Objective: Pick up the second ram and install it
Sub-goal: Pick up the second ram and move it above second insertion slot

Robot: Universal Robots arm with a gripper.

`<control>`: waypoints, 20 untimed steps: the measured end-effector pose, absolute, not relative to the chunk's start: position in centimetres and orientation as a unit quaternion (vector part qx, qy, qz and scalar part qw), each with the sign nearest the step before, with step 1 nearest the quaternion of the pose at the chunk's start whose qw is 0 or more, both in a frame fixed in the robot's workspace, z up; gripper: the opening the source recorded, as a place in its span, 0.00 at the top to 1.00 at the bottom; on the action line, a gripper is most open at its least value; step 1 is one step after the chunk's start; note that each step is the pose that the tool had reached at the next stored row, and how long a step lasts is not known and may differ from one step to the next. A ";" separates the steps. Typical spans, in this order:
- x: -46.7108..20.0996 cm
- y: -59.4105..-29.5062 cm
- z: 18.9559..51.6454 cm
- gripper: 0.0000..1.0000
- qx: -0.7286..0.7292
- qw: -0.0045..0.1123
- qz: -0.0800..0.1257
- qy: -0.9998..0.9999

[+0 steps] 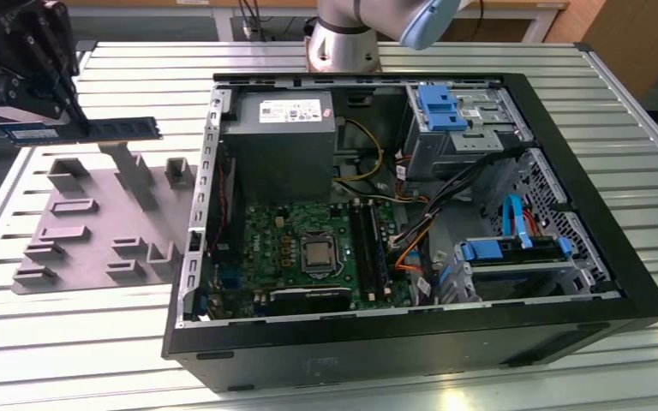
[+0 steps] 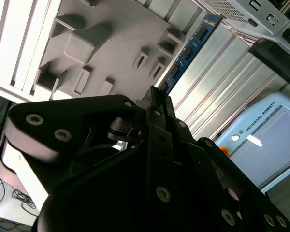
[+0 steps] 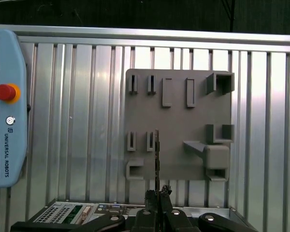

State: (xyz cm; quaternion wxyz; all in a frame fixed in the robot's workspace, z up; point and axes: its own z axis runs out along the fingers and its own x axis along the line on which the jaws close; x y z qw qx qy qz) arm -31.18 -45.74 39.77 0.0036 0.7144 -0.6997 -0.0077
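Observation:
In the exterior view my gripper (image 1: 74, 118) hangs at the far left, shut on the second ram (image 1: 100, 130), a thin blue-green stick with dark chips held level above the grey holder plate (image 1: 89, 227). In the second wrist view the ram (image 2: 187, 52) sticks out past the black fingertips (image 2: 157, 99). Seen from the first wrist view, the stick (image 3: 157, 154) is edge-on, clamped in the gripper (image 3: 158, 197) over the holder plate (image 3: 179, 121). The black memory slots (image 1: 367, 248) lie on the motherboard inside the open computer case (image 1: 637, 282), to the exterior view's right of the gripper.
The case's left wall (image 1: 198, 214) stands between the holder and the motherboard. Inside are a power supply (image 1: 284, 128), cables (image 1: 421, 231) and blue drive brackets (image 1: 500, 253). A teach pendant (image 3: 5, 106) lies on the slatted table (image 1: 100, 334) beside the holder.

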 end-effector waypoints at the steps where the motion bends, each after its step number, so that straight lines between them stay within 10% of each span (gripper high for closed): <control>1: -31.1 -45.7 39.8 0.86 0.714 0.004 -0.008 -0.700; 20: -30.2 -45.7 39.8 0.86 0.714 0.004 -0.008 -0.700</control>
